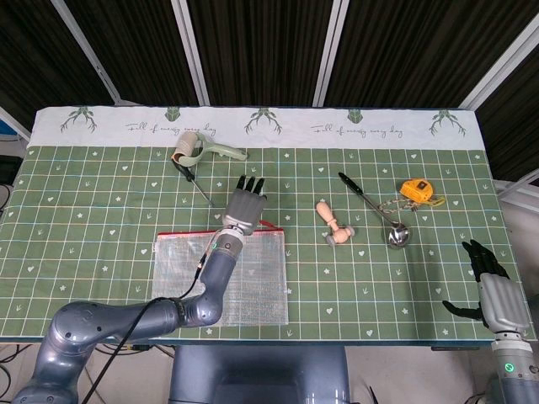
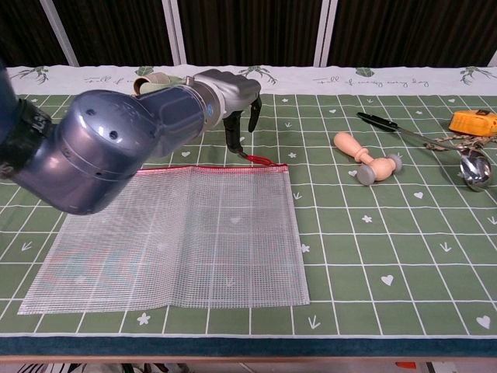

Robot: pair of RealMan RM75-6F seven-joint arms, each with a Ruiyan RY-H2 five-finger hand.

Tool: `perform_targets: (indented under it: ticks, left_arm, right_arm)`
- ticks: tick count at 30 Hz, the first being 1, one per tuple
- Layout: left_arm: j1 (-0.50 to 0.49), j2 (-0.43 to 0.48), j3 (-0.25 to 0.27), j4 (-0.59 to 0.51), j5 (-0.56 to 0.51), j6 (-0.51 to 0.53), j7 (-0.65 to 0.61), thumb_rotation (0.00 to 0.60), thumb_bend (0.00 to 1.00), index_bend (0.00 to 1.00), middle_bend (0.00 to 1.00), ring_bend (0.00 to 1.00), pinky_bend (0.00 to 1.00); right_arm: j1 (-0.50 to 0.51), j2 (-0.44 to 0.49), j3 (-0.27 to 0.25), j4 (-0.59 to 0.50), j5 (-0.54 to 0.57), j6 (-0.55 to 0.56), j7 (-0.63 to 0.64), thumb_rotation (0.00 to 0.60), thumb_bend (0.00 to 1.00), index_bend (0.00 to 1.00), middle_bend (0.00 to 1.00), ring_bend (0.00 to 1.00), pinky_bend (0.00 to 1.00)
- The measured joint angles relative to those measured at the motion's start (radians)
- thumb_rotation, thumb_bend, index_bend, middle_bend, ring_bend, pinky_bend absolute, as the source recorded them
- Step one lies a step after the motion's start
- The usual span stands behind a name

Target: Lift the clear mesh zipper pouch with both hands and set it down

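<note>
Covering the whole work surface is a green tablecloth (image 1: pixel 101 202) with a white grid and small hearts. On its near left part lies the clear mesh zipper pouch (image 1: pixel 253 278) with a red zip along its far edge, flat on the cloth. The grey left arm (image 2: pixel 109 148) reaches across the pouch from the near left. Its left hand (image 1: pixel 245 208) hangs over the pouch's far right corner by the red zip pull (image 2: pixel 256 160), fingers (image 2: pixel 231 138) spread apart and pointing forward, holding nothing; whether a fingertip touches the pull I cannot tell. The right hand (image 1: pixel 497 296) sits at the near right edge of the table, well apart from the pouch, fingers extended and empty. Further right on the cloth lie a long metal ladle (image 1: pixel 379 215), a small wooden stamp-like handle (image 1: pixel 333 225) and a yellow tape measure (image 1: pixel 416 191).
</note>
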Motion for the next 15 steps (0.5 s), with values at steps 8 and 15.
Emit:
perform_targets:
  ticks: [8, 15]
  left_arm:
    - [-0.06, -0.104, -0.004, 0.189, -0.037, -0.079, -0.003, 0.6, 0.26, 0.44, 0.06, 0.0, 0.0]
    - [-0.09, -0.164, -0.006, 0.294, -0.032, -0.128, -0.02, 0.6, 0.29, 0.47, 0.07, 0.0, 0.0]
  right_arm:
    - [0.0, 0.001, 0.002, -0.001, 0.007, -0.002, 0.001, 0.6, 0.18, 0.0, 0.0, 0.0, 0.18]
    - [0.0, 0.003, 0.004, -0.004, 0.013, -0.005, 0.002, 0.6, 0.18, 0.0, 0.0, 0.0, 0.18]
